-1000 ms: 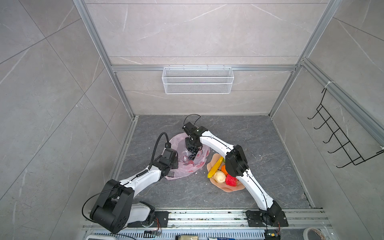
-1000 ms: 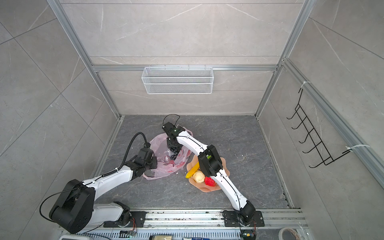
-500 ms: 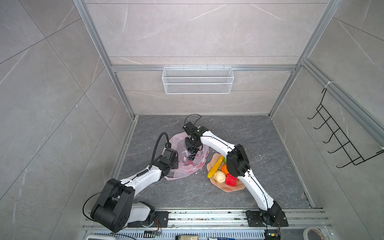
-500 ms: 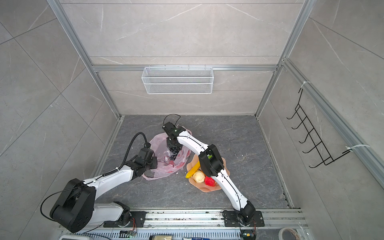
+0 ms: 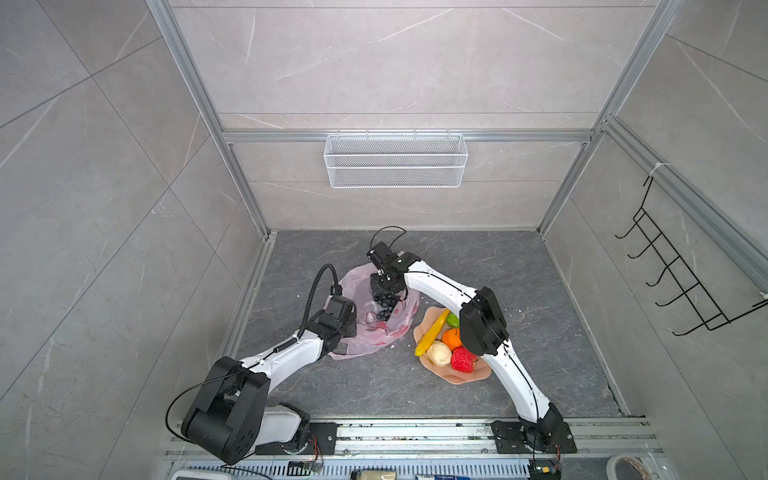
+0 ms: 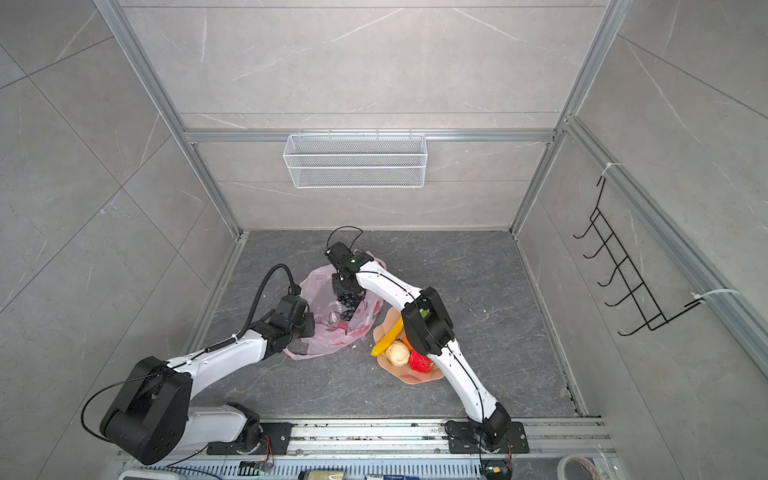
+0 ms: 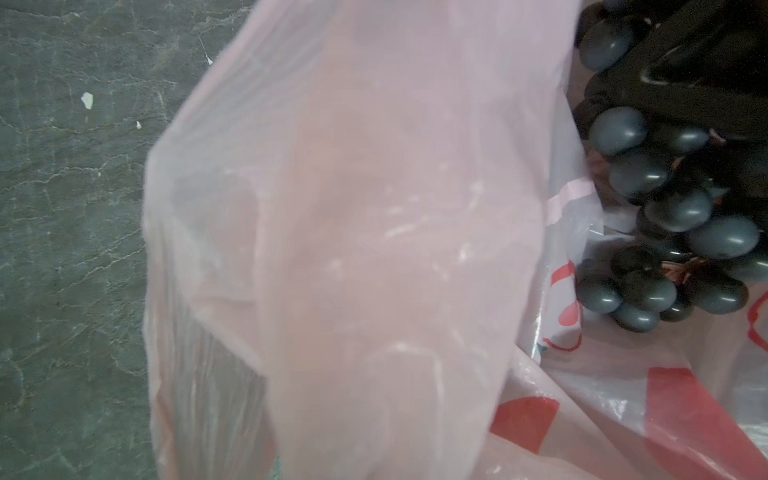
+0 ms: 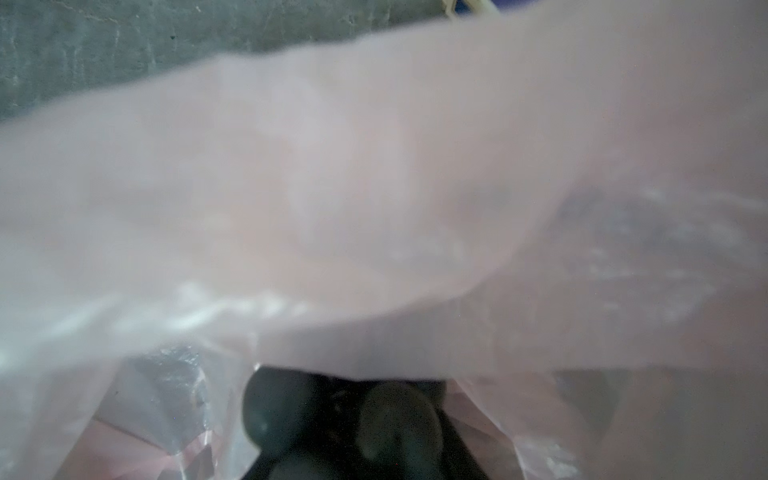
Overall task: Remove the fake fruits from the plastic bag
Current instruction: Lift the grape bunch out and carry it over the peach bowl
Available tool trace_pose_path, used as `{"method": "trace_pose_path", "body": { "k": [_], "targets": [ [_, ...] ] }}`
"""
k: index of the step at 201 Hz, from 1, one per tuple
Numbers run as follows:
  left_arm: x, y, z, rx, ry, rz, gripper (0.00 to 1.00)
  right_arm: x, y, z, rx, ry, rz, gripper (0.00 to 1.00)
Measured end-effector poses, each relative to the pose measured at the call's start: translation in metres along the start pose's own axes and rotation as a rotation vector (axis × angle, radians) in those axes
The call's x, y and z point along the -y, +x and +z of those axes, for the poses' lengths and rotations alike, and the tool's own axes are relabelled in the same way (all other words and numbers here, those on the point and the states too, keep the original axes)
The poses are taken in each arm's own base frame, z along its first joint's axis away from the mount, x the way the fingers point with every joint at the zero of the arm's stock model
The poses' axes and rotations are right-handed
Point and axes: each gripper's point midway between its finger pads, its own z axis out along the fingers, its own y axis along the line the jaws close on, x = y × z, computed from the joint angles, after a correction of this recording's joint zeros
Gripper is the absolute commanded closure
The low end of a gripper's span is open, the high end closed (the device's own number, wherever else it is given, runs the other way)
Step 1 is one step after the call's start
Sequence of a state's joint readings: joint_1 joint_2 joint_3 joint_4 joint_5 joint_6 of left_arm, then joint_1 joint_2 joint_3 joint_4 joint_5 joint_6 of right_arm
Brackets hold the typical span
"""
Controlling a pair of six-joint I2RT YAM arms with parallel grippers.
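Tightened since before, right gripper [image 5: 384, 291] clasps grape bunch [image 5: 385, 308]; left gripper [image 5: 352, 328] pinches plastic bag [image 5: 374, 341] on grey stone floor [image 5: 519, 291].

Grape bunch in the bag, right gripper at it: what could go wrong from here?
1. The right gripper sits at the top of the grape bunch; a hold on only a few grapes may slip on the lift.
2. Film of the plastic bag drapes across the right wrist view, so it may be pinched and lifted too.
3. The left gripper seems to pin only the bag's edge; a snag could pull it free.
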State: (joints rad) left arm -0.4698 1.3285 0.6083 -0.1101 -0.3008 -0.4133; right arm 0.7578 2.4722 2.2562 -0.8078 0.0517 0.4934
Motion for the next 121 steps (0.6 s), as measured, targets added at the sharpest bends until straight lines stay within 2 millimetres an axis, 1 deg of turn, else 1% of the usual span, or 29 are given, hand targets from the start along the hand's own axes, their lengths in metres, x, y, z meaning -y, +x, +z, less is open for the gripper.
{"method": "trace_pose_path", "body": {
  "k": [29,67,87,121],
  "targets": [
    [-0.003,-0.001,0.002,-0.008,-0.024,-0.005,0.93,-0.004,0.001,-0.009,0.010,-0.010,-0.007,0.62],
    [-0.005,0.000,0.005,-0.016,-0.045,-0.005,0.93,-0.015,0.000,-0.023,0.031,-0.030,-0.020,0.63],
    [-0.006,0.001,0.005,-0.017,-0.049,-0.004,0.93,-0.020,-0.001,-0.034,0.044,-0.042,-0.026,0.63],
    [-0.006,0.001,0.005,-0.017,-0.049,-0.004,0.93,-0.027,-0.010,-0.059,0.091,-0.071,-0.028,0.63]
  ]
}}
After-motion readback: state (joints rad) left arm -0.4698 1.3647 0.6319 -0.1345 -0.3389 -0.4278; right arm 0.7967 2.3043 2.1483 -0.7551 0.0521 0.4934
